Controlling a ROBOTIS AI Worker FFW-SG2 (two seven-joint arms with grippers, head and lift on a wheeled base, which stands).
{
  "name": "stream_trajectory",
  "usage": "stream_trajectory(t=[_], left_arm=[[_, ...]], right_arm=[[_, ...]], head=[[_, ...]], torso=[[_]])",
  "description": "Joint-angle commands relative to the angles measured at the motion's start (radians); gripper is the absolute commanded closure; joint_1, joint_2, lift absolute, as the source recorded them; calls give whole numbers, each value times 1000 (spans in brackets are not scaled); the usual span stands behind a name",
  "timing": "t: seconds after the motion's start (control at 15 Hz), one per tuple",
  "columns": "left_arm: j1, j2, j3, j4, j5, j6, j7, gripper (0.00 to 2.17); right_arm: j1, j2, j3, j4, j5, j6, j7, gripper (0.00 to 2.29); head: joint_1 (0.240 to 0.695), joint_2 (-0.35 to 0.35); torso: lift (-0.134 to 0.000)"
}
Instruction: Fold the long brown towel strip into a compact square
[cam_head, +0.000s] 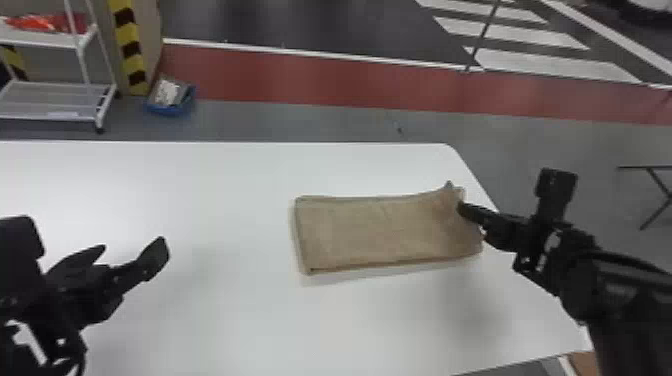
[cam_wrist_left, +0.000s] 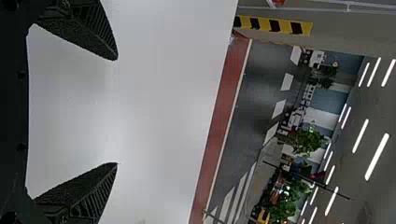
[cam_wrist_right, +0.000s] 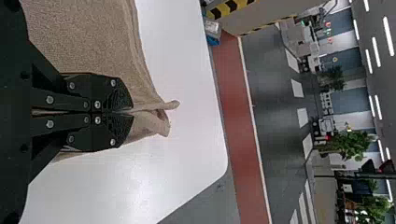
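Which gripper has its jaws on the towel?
The right gripper, jaws shut on the brown towel near its right end. The left gripper has its jaws wide apart over the white table.

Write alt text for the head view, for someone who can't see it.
The robot's right pincer grips the far right corner of a brown towel strip lying flattened on a white table; the left pincer hangs open above the table's left side.
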Motion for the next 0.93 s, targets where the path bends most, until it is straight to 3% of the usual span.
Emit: stream_trajectory(t=[0.0,0.07,0.2,0.47,0.6,0.67,0.73,0.8,0.87], left_arm=[[0,3,2,-2,0,0,0,73],[1,3,3,-2,0,0,0,73],[3,3,6,-4,0,0,-1,73],[-3,3,-6,-5,-2,-3,-5,73],[-8,3,-15,2,-5,-6,-8,73],[-8,3,-17,5,-11,-6,-9,73],[-8,3,-17,8,-21,-12,-11,73],[-5,3,-15,8,-35,-25,-9,73],[0,3,-3,4,-37,-31,-11,73]], right_arm=[[-2,4,6,-2,39,-17,-30,454],[11,6,-8,-12,39,-60,-31,-2],[57,18,-51,-58,23,-145,-31,6],[126,18,-126,-104,17,-164,-28,49],[159,18,-128,-115,-7,-164,52,154],[179,29,-121,-135,-13,-188,107,451],[198,43,-105,-163,-12,-204,124,849],[207,61,-77,-193,-1,-207,136,1784],[212,79,-40,-221,31,-207,135,2243]], head=[[695,-238],[695,-242],[695,-250],[695,-285],[695,-301],[695,-302],[695,-299],[695,-278],[695,-264]], torso=[[-125],[-125],[-125],[-125],[-125],[-125],[-125],[-125],[-125]])
